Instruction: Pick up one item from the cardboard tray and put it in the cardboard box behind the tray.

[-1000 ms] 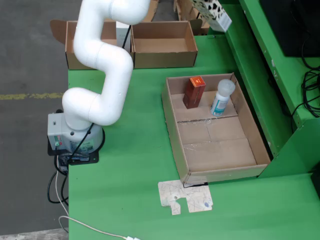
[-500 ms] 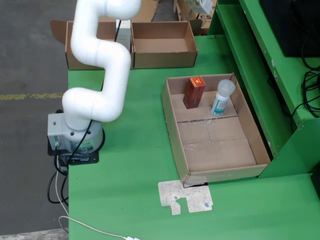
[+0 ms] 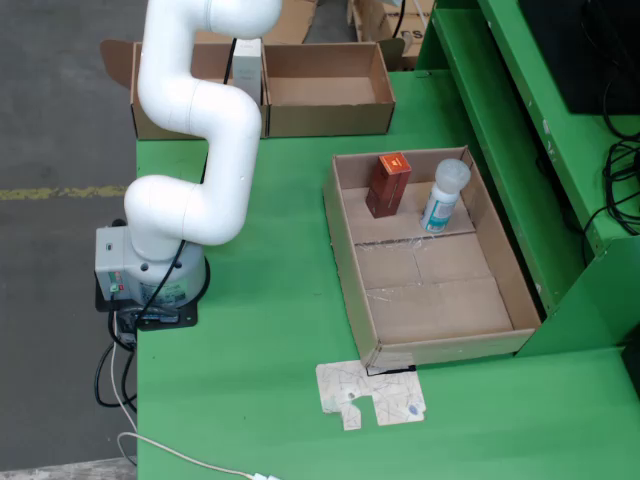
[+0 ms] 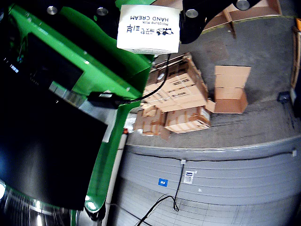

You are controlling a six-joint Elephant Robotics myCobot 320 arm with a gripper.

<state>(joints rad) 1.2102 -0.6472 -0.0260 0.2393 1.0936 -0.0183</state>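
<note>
The gripper [image 4: 149, 12] holds a white hand cream box [image 4: 148, 28] tight, up high. In the fixed view, 2 things stand at the far end of the tray [image 3: 345, 250]: a red box [image 3: 388, 184] and a bottle [image 3: 444, 196]. The open box [image 3: 328, 90] sits behind.

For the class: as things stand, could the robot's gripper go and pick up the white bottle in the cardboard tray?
Probably not yet: the gripper is already shut on a hand cream box. The white bottle stands uncovered in the cardboard tray, so the way is otherwise free.
</note>
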